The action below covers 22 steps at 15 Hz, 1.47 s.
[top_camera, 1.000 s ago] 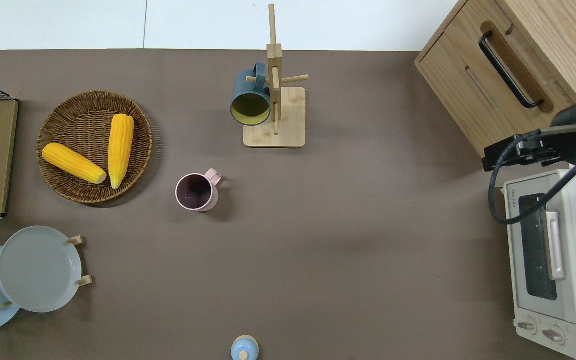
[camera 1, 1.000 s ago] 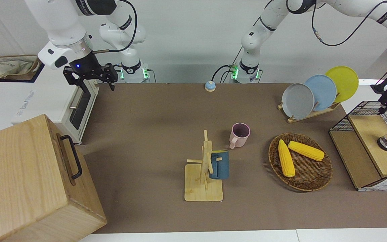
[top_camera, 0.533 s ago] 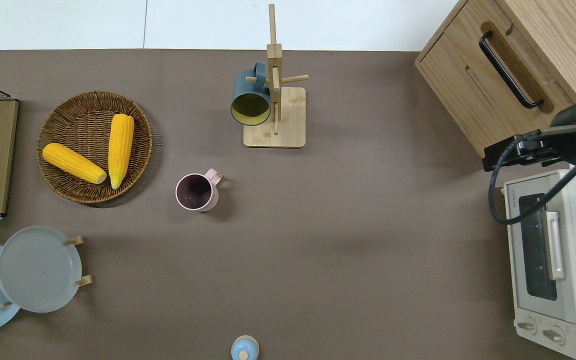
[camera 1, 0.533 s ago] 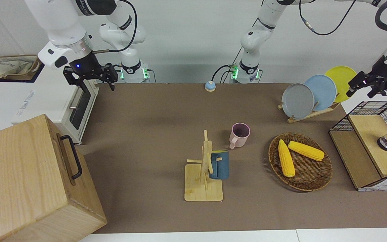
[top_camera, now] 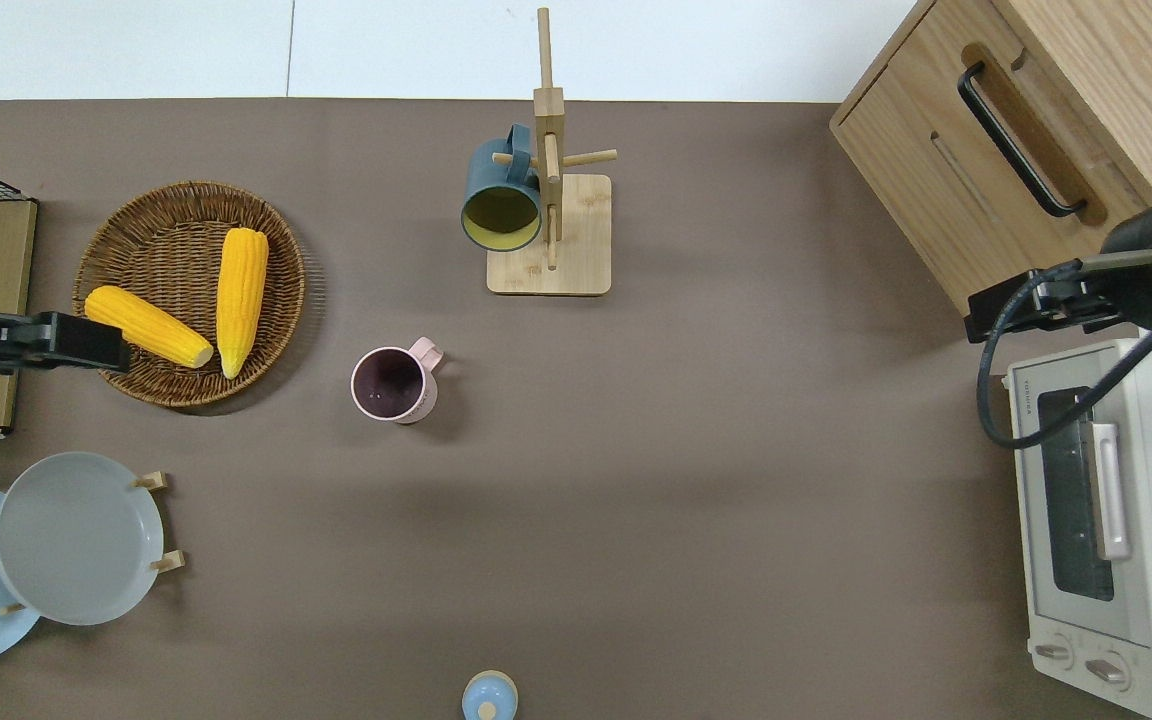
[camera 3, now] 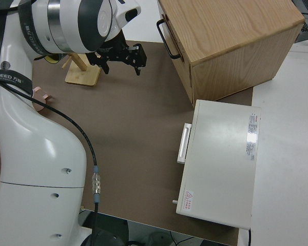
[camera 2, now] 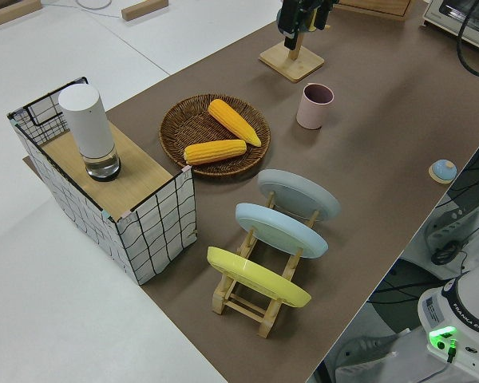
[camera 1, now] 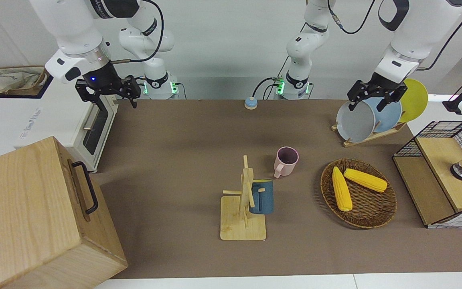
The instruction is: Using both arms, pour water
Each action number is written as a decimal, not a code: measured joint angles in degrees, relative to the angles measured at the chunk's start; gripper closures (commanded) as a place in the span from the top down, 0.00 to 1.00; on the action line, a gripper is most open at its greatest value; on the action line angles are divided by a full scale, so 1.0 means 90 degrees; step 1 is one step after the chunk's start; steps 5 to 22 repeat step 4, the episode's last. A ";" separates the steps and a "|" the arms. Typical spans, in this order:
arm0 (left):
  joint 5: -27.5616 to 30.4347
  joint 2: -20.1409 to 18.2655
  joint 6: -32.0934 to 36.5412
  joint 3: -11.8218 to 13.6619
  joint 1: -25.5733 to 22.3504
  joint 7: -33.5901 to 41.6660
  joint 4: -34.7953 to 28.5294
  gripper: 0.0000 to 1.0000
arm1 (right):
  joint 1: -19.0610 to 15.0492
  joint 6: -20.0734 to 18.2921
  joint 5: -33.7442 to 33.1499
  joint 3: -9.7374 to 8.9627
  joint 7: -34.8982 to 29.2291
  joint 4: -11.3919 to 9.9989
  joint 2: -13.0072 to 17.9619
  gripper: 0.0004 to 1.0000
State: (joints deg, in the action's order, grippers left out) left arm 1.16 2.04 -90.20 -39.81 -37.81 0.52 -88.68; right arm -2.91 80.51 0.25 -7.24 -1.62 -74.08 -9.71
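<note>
With fingers spread wide and holding nothing, the left gripper [camera 1: 372,96] hangs over the wicker basket [top_camera: 136,215] holding two corn cobs [top_camera: 241,298], the pink mug [top_camera: 394,384] standing empty beside it, right arm parked.

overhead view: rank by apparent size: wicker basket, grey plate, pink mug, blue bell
1. wicker basket
2. grey plate, clearly smaller than the basket, though it stands tilted in its rack so looks foreshortened
3. pink mug
4. blue bell, partly cut off by the frame edge
</note>
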 measured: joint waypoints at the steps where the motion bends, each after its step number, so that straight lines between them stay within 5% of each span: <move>1: 0.0000 -0.0010 0.0023 -0.0047 0.0154 -0.0117 -0.0052 1.00 | 0.0000 0.0000 0.0000 0.0000 0.0000 0.0000 0.0000 0.99; 22: 0.0000 -0.0014 0.0094 -0.0074 0.0361 -0.0267 -0.0095 1.00 | 0.0000 0.0000 0.0000 0.0000 0.0000 0.0000 0.0000 0.99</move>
